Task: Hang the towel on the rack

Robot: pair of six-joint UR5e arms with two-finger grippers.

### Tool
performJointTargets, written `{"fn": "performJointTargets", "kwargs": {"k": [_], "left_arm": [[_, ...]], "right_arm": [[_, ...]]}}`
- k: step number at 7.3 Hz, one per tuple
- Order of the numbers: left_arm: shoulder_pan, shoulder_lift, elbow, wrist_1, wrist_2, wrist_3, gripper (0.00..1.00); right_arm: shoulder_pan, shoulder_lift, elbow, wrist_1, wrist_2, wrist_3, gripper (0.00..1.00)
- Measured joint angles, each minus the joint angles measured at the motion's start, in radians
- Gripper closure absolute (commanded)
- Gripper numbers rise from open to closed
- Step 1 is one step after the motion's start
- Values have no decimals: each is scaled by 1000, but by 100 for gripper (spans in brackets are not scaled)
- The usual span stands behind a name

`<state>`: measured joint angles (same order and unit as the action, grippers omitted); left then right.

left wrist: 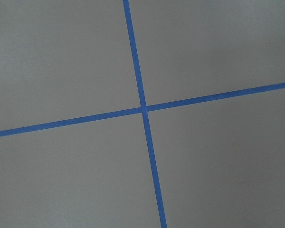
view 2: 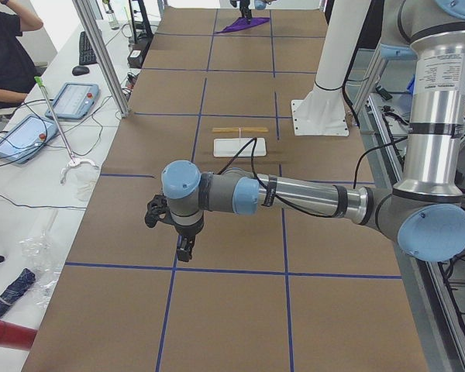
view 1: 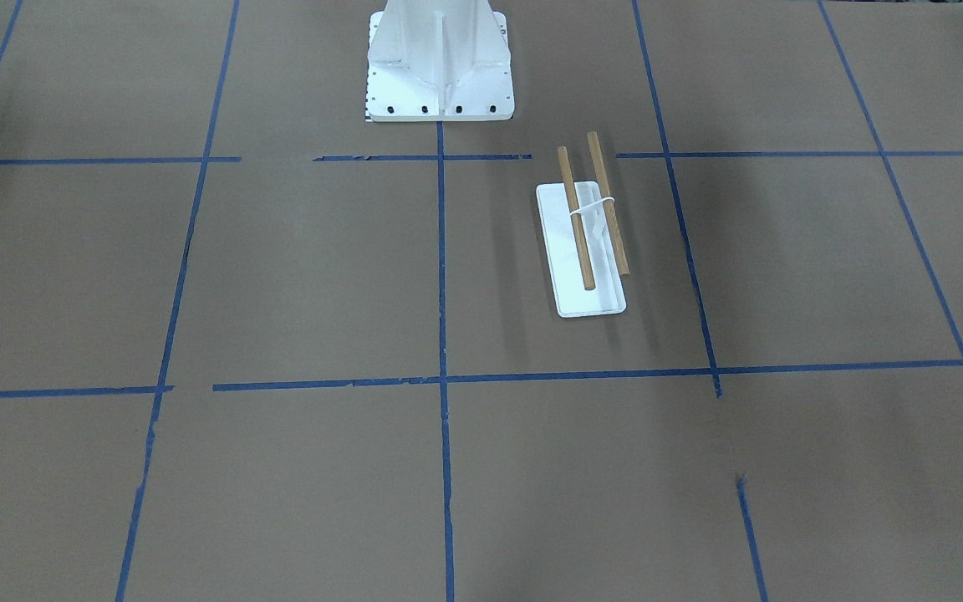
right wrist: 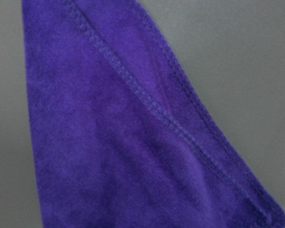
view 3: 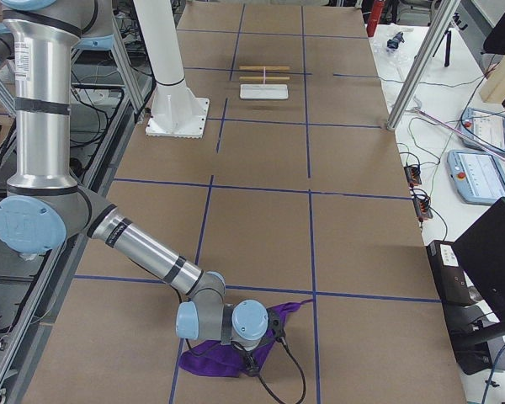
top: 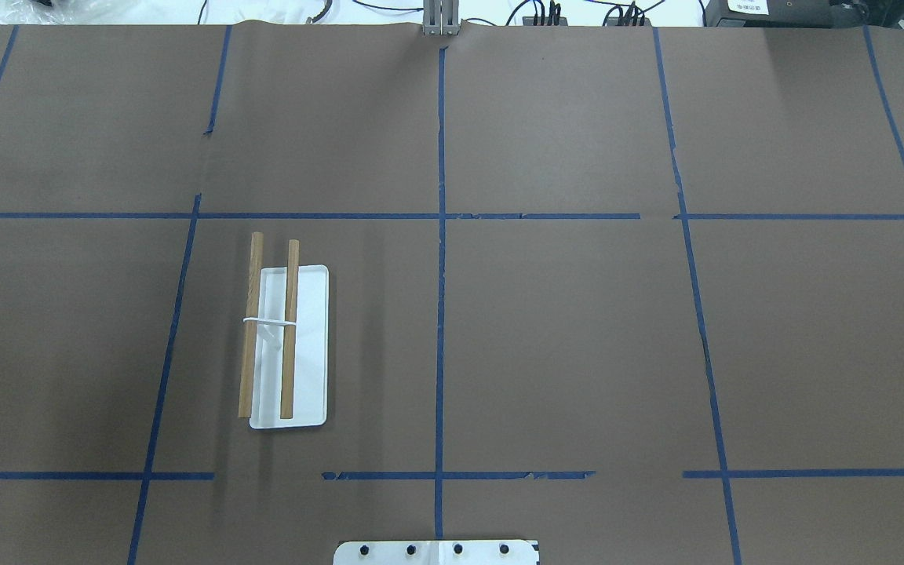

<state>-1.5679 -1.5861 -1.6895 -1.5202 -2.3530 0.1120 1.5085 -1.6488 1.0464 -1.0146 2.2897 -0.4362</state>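
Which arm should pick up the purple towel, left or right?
Right, most likely. The right gripper is down at the towel; the left gripper hangs above bare table, far off.

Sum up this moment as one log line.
towel: on table | right claw: at towel, grip unclear | rack: bare | left claw: above table

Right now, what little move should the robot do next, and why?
Probably the right gripper should pinch the towel and lift it a little. The towel lies bunched on the table right under that gripper, the rack is bare and far off, and I cannot tell whether the gripper has grasped yet.
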Motion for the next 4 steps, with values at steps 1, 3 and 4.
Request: {"fn": "performJointTargets", "kwargs": {"k": [1,3,4], "left_arm": [[0,0,0,0,0,0,0],[0,-1,-1,0,0,0,0],[0,-1,-1,0,0,0,0]], "right_arm": [[0,2,3,0,2,-2,100],[0,4,9,0,9,-25,100],[1,4,13,1,16,-37,100]]}}
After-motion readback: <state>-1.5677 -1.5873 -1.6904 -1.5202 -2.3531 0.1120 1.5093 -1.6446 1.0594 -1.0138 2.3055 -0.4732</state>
